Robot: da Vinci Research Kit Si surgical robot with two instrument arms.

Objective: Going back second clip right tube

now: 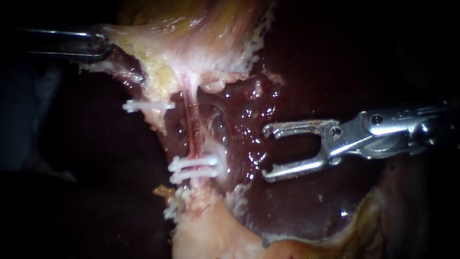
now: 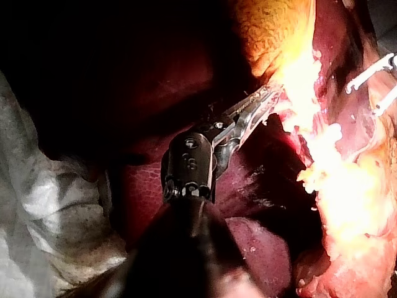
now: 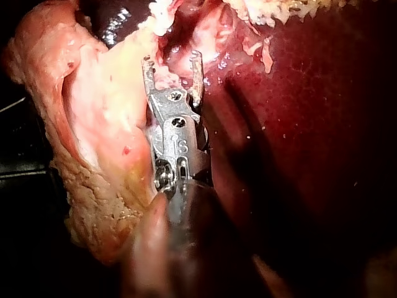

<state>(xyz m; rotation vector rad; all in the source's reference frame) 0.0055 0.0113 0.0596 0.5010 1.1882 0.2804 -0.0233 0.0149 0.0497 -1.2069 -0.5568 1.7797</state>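
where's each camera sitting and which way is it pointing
Endoscope: close in, facing the clipped tube; left instrument enters from the left, right instrument from the right, jaws open.
Left wrist: on the left arm, looking along its instrument to the pale tissue it grips.
Right wrist: on the right arm, looking along its open instrument at liver.
Shared: endoscope and left wrist both show the clips.
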